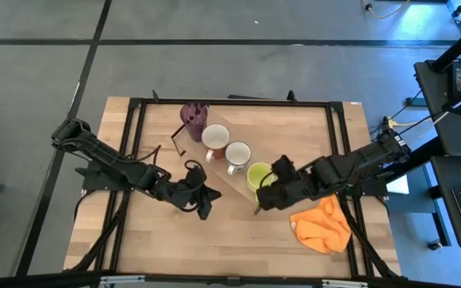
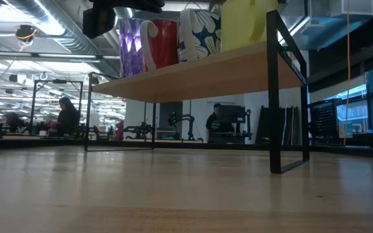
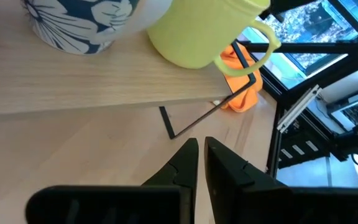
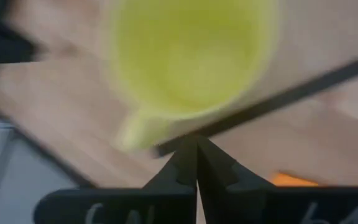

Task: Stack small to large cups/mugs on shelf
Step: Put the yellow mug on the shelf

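High view shows a light-wood worktop (image 1: 238, 240) framed by dark bars, standing on a grey floor crossed by dark lines. The shelf (image 1: 214, 172) lies aslant near the worktop's middle, running from eleven o'clock toward five o'clock. Four vessels stand on it in a row: the purple tumbler (image 1: 193, 120) at the eleven o'clock end, then the brownish mug (image 1: 214, 138), the white-grey mug (image 1: 238, 154), and the yellow-green mug (image 1: 258, 174) at the five o'clock end. An orange cloth (image 1: 322, 226) lies crumpled on the worktop toward four o'clock.

The right gripper (image 1: 264, 198) sits just beside the yellow-green mug, at its five o'clock side, fingers pressed together on nothing. The left gripper (image 1: 205, 206) rests at seven o'clock of the shelf, apart from it; its fingers stand nearly together with a thin gap, pinching nothing.

Low view looks under the shelf into a bright room with ceiling ducts, where what seems to be a person (image 2: 67, 116) sits at nine o'clock.
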`<control>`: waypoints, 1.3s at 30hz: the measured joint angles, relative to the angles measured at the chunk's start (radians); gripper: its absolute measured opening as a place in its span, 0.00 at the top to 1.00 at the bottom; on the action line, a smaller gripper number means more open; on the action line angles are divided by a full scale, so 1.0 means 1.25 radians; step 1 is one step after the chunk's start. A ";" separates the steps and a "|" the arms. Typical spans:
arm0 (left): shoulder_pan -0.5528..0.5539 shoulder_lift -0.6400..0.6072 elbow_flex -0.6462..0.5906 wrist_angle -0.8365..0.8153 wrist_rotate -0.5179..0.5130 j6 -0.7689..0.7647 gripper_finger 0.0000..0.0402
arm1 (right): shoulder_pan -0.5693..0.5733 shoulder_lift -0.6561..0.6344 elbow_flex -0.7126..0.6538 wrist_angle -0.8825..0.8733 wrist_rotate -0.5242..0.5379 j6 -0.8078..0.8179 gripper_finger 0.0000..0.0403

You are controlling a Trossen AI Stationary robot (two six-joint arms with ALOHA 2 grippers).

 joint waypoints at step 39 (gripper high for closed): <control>-0.099 0.000 -0.001 -0.001 -0.001 -0.006 0.94 | 0.004 0.091 0.001 0.115 0.098 0.008 1.00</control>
